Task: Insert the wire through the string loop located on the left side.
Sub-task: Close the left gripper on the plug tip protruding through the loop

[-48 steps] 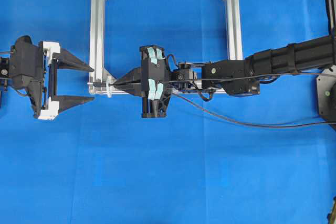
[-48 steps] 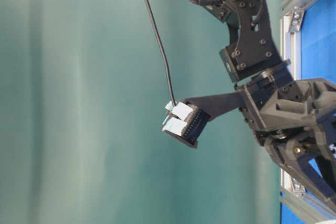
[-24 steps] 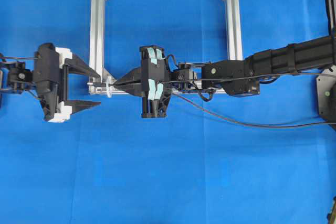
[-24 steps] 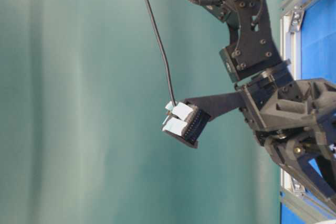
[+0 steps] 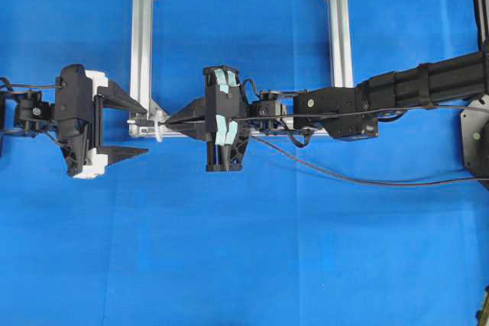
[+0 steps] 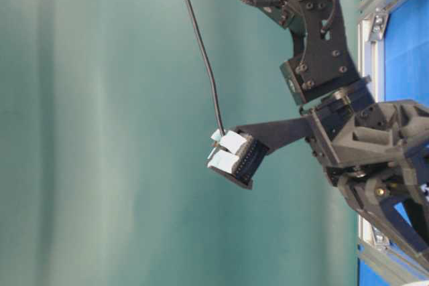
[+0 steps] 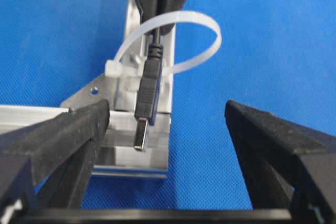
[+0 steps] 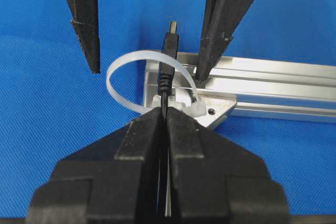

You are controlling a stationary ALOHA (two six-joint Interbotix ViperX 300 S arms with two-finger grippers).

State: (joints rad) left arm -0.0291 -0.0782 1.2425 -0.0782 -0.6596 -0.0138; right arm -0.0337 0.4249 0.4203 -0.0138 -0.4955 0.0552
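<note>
Right hand [image 8: 164, 116] clamps the wire [image 7: 147, 95], plug already through the string loop [image 7: 205, 35] (left frame [image 5: 140, 51] corner). Left hand [image 7: 168, 124] spread wide around plug; closing off-centre may nudge it back out.

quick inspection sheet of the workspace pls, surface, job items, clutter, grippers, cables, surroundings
surface: blue cloth, bare where visible
job's things: wire plug passed through the string loop, which is fixed at a corner of the aluminium frame
clutter: nothing seen
grippers: right gripper shut on the wire behind the loop; left gripper open, one finger on each side of the plug
cables: wire trails back along the right arm
surroundings: green backdrop
</note>
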